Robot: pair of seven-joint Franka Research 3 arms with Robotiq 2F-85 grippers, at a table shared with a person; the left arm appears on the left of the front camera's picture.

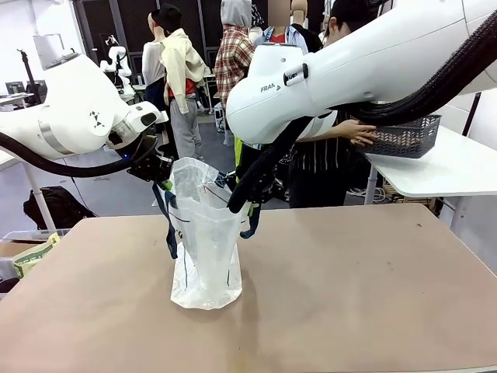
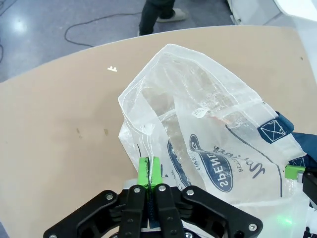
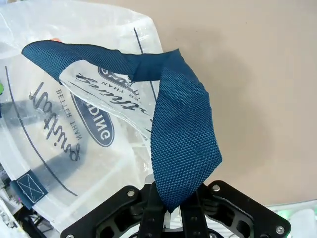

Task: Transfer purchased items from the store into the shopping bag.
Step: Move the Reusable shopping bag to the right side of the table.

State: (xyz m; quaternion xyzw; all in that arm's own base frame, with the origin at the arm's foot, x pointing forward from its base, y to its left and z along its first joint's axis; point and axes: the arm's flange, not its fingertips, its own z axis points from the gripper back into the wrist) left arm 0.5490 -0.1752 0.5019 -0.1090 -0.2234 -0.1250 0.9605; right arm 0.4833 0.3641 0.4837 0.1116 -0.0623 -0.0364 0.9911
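The shopping bag (image 1: 206,249) stands mouth-up on the table (image 1: 349,287). We've got the left tool (image 2: 149,171) pinched tight on its thin plastic rim, and the right tool (image 3: 171,201) clamped on one navy handle (image 3: 183,144). Our guess is the slick film could slide out of that pinch and the mouth would flop shut. An uneven pull could also tip it. Count: one bag, two handles, one basket (image 1: 408,138) under a person's hand (image 1: 359,134). We can't count what's in it.
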